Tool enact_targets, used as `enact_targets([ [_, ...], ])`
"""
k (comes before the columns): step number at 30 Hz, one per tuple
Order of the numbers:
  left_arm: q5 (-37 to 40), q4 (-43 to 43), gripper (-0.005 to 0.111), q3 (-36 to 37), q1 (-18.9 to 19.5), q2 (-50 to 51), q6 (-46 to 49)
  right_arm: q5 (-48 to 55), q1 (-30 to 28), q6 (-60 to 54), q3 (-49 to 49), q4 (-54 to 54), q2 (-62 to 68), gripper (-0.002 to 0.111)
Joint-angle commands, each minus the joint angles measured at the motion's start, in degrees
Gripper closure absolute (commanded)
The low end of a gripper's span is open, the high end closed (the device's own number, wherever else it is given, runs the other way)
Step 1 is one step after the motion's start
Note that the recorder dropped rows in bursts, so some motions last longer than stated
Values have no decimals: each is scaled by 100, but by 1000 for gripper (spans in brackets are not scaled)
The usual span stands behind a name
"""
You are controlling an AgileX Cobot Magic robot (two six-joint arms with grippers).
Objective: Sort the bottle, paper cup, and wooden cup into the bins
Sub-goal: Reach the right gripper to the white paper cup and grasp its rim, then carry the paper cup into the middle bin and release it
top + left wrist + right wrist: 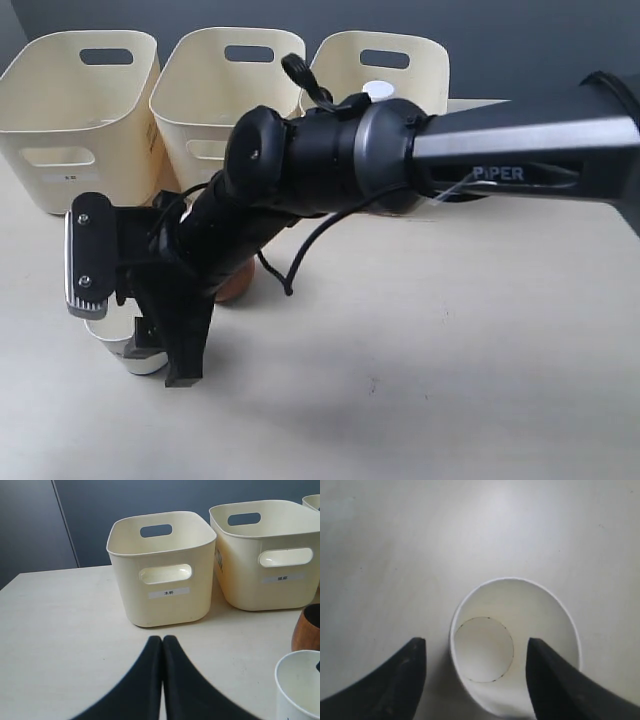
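The right arm (330,160) fills the near view, a big black elbow reaching from the right across the middle and bending down toward the left of the table (450,360). Its right gripper (475,680) hangs over the paper cup (515,645), fingers spread wide, one dark finger (395,680) outside the rim and the other (565,685) over the far side of the mouth; nothing is pinched yet. The cup stands upright and empty, its white base peeking out under the wrist in the exterior view. So the step looks to be the pick of the paper cup. I'd say the next move calls for a short drop so a finger goes inside or both straddle the wall, then a gentle squeeze, since thin paper crumples.

The wooden cup (307,630) sits just beside it, mostly hidden by the arm. The bottle's (378,90) white cap shows by the right-hand bin. The bins (85,110) line the back. The left gripper (162,680) stays raised above the table, fingers pressed together, empty.
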Motion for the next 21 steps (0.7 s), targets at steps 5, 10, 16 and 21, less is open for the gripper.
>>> enact_targets([
  [5, -80, 12, 107, -7, -16, 19, -16, -161, 9, -43, -26, 31, 180, 81],
  [10, -80, 12, 107, -7, -16, 19, -16, -108, 9, -43, -220, -42, 86, 108],
  [16, -80, 12, 107, -7, -16, 19, -16, 83, 9, 203, -705, -262, -394, 108],
  [21, -80, 12, 107, -7, -16, 19, -16, -116, -166, 810, -1122, -668, -895, 108],
])
